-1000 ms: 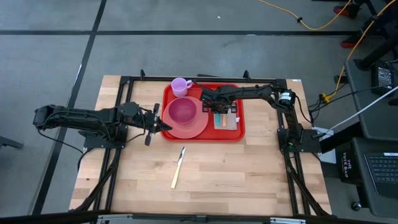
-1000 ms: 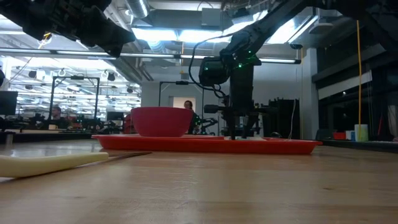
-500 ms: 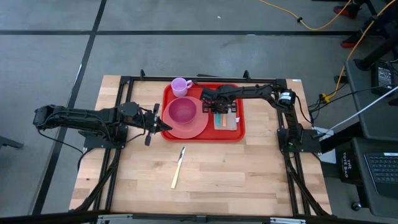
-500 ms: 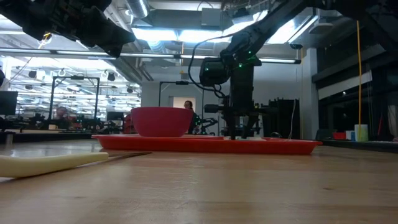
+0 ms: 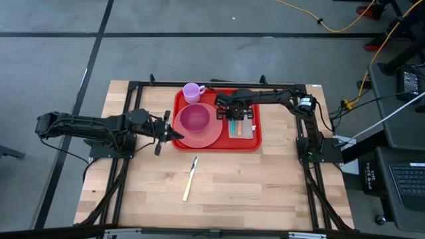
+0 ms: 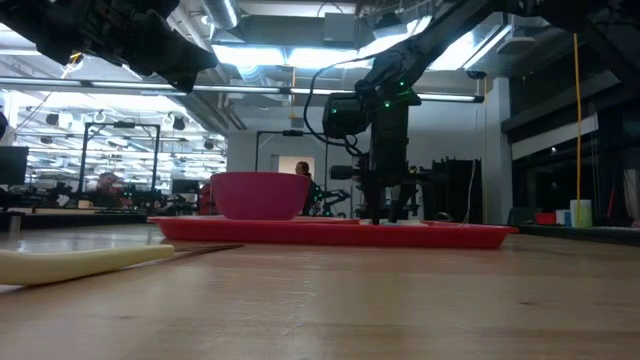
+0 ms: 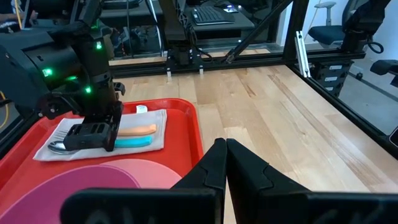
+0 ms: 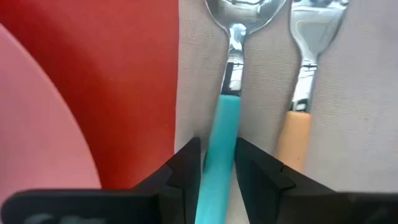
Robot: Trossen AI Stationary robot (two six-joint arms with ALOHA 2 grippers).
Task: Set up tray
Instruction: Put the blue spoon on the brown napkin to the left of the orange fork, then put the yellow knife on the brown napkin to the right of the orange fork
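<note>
The red tray [image 5: 219, 147] lies at the table's far middle. It carries a pink plate [image 5: 211, 137] with a pink bowl [image 5: 194, 118], a lilac cup [image 5: 193, 91] and a pale napkin [image 5: 248, 132]. On the napkin lie a teal-handled spoon [image 7: 132, 142] and an orange-handled fork [image 8: 298, 106]. My right gripper [image 5: 235, 119] points down over the napkin, part open around the spoon. My left gripper [image 5: 176, 133] hovers shut by the tray's left rim, touching nothing. A cream knife [image 5: 190, 178] lies flat on the wood nearer the front. My right gripper has the spoon's teal handle [image 8: 225, 118] between its two parted fingers, just behind the metal neck. The fingers [image 8: 185, 165] come from above and point down, one on each long side of the handle. The spoon lies flat on the napkin [image 8: 360, 124], beside the fork.
A black frame [image 5: 219, 84] runs along the table's far edge and down both sides. Bare wood [image 5: 252, 192] spreads in front of the tray. In the low view the tray [image 6: 330, 232] and bowl [image 6: 258, 195] stand beyond the knife [image 6: 80, 262].
</note>
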